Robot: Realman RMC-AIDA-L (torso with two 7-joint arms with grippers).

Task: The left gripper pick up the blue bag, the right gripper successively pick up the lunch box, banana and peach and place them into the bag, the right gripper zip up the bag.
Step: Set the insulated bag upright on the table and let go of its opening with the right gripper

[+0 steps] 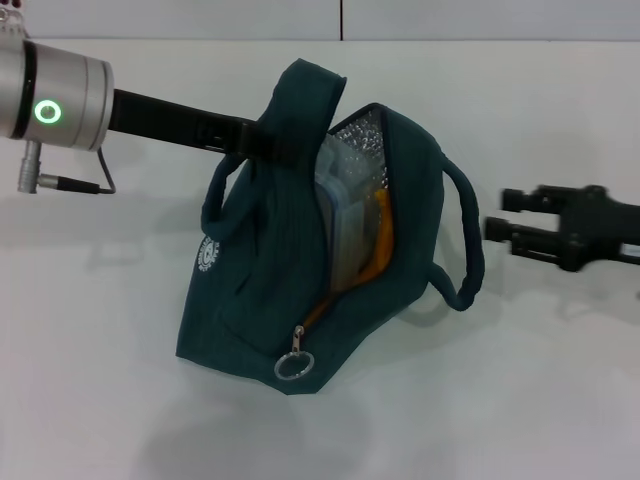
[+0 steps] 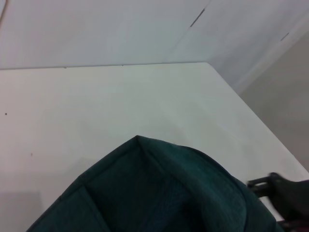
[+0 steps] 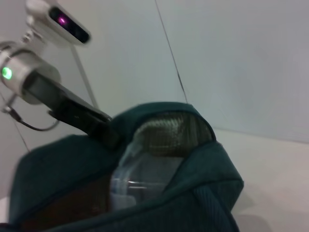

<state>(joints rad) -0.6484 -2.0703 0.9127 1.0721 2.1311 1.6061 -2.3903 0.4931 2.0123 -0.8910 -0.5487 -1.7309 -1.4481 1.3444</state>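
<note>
The blue bag [image 1: 250, 290] stands tilted on the white table, its mouth open towards the right. My left gripper [image 1: 262, 140] reaches in from the left and is shut on the bag's upper rim by a handle; it also shows in the right wrist view [image 3: 104, 130]. The clear lunch box [image 1: 345, 215] stands on edge inside the bag against the foil lining [image 1: 362, 135], and shows in the right wrist view [image 3: 145, 179]. An orange-yellow strip [image 1: 380, 240] curves along the opening; I cannot tell what it is. My right gripper [image 1: 495, 215] is open and empty, right of the bag. The peach is not in view.
The zip pull ring [image 1: 293, 366] hangs at the bag's low front corner. One handle [image 1: 468, 240] loops out on the right, towards the right gripper. The white table [image 1: 520, 400] spreads all around, with its far edge and corner in the left wrist view [image 2: 207, 63].
</note>
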